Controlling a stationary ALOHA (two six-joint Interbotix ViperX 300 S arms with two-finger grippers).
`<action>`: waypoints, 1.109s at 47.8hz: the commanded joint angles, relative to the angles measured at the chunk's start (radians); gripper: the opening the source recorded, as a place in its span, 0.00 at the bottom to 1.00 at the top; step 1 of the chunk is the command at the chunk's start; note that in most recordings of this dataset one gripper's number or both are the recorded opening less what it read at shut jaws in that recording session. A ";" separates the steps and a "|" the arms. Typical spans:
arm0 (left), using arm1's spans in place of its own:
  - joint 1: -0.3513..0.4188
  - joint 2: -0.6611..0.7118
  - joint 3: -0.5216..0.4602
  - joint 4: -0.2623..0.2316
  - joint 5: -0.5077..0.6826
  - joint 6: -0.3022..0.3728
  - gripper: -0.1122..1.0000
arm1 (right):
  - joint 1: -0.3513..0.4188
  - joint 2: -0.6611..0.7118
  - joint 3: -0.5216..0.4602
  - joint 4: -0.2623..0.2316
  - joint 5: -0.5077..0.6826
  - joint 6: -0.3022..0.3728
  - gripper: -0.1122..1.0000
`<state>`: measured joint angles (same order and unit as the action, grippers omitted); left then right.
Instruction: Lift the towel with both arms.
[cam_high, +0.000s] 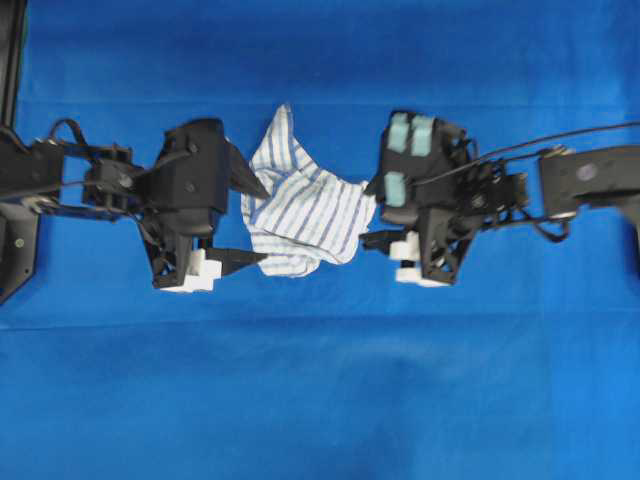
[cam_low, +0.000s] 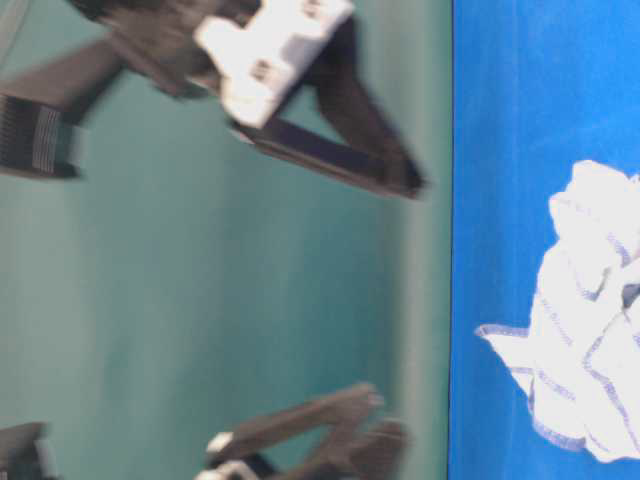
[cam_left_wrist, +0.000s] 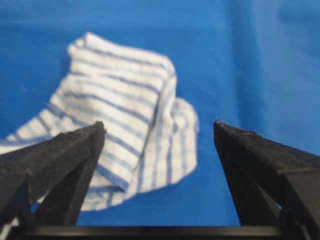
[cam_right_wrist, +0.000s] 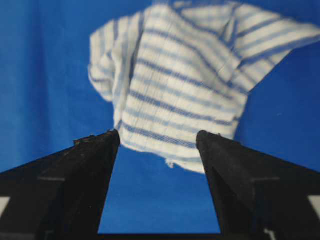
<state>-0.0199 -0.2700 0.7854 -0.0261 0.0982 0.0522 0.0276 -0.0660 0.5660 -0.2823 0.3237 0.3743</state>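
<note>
The towel (cam_high: 305, 215), white with thin blue stripes, lies crumpled on the blue table cloth between my two arms. My left gripper (cam_high: 262, 224) is open at the towel's left edge, with both fingers still well above the table. In the left wrist view the towel (cam_left_wrist: 125, 115) lies ahead of the left gripper (cam_left_wrist: 159, 124), partly behind the left finger (cam_left_wrist: 70, 155). My right gripper (cam_high: 368, 213) is open at the towel's right edge. In the right wrist view the towel (cam_right_wrist: 185, 75) lies just beyond the right gripper (cam_right_wrist: 159, 134). Nothing is held.
The blue table cloth (cam_high: 320, 380) covers the whole work surface. In the table-level view the towel (cam_low: 595, 320) rests on that cloth, and blurred black fingers (cam_low: 330, 150) hang well above the surface. A black frame (cam_high: 10, 60) stands at the far left.
</note>
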 joint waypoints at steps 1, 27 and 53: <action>-0.011 0.038 0.011 -0.003 -0.064 0.000 0.93 | 0.008 0.034 -0.006 0.002 -0.040 0.003 0.69; -0.055 0.330 0.017 -0.003 -0.173 0.006 0.93 | 0.021 0.295 -0.015 -0.003 -0.272 -0.003 0.69; -0.040 0.336 0.012 -0.003 -0.176 0.011 0.43 | -0.038 0.310 -0.029 -0.005 -0.278 -0.008 0.37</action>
<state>-0.0583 0.0767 0.8130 -0.0276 -0.0706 0.0644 0.0046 0.2592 0.5568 -0.2853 0.0552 0.3682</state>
